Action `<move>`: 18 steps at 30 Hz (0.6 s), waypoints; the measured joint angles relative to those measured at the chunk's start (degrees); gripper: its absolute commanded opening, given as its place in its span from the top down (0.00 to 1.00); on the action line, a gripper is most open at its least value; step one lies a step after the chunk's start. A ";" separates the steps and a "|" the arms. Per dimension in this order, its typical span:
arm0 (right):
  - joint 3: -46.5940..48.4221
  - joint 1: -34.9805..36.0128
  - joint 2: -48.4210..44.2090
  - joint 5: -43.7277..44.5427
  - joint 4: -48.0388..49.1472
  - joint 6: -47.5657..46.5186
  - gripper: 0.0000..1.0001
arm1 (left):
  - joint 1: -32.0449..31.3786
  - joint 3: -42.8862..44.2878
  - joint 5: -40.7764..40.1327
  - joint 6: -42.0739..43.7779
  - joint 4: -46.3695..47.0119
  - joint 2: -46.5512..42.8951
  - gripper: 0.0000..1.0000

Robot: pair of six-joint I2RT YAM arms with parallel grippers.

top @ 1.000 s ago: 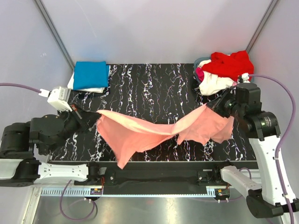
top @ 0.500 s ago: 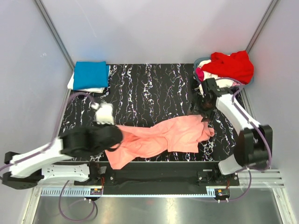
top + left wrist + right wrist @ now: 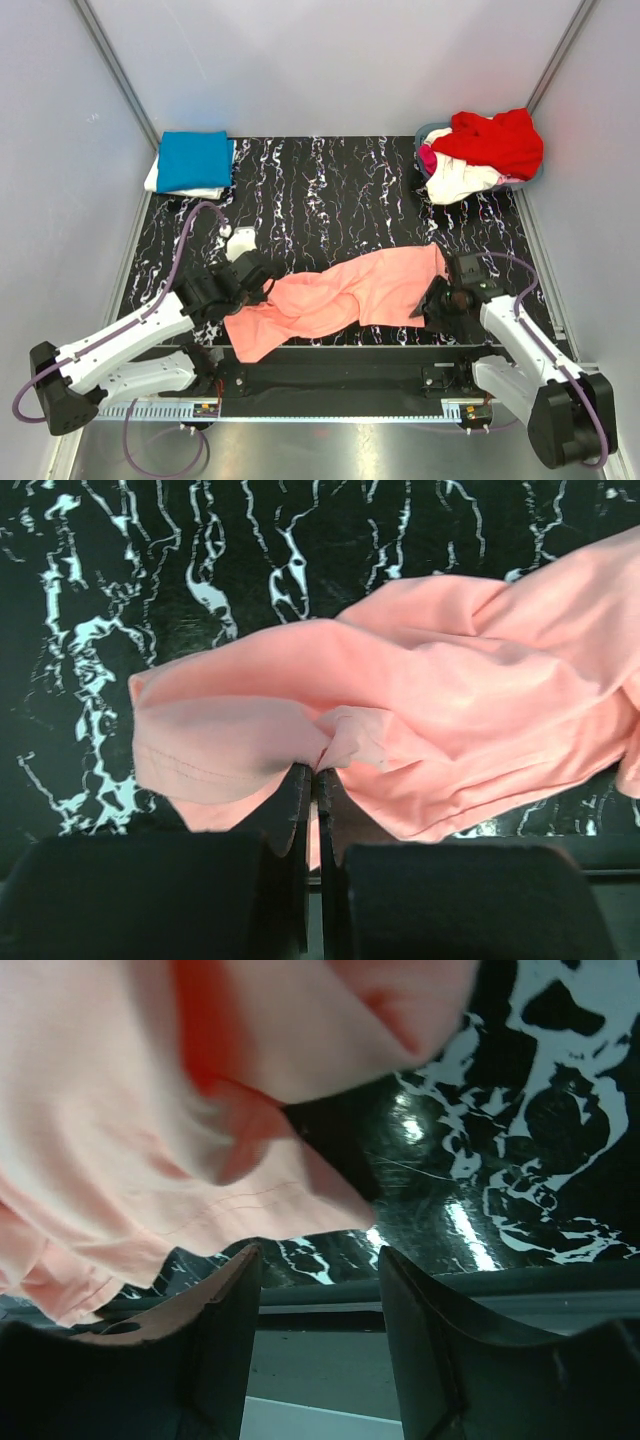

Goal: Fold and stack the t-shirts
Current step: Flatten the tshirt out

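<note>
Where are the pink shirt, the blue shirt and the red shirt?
pink shirt (image 3: 350, 295), top view, middle of the cloth
blue shirt (image 3: 195, 160), top view, middle of its folded top
red shirt (image 3: 495, 140), top view, middle of the crumpled heap

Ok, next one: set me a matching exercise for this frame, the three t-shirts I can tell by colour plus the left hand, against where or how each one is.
Column one:
1. salmon-pink t-shirt
2. blue t-shirt
3. red t-shirt
4. left hand

Column two:
A. folded flat at the far left corner of the table
B. on top of the heap at the far right corner
C. crumpled across the near part of the table
D. shut on a fold of pink cloth

Pairs: 1-C, 2-A, 3-B, 4-D.
</note>
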 measured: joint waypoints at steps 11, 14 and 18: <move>-1.05 0.11 6.14 2.34 2.75 2.38 0.34 | 1.27 -2.64 2.80 0.83 2.84 -0.55 1.00; 0.92 0.24 10.10 3.23 3.08 2.23 0.45 | 1.31 -2.64 3.23 0.83 3.08 -1.25 1.00; 2.86 0.59 13.68 4.11 4.42 1.66 0.68 | 1.31 -2.64 3.30 0.83 3.28 -2.82 1.00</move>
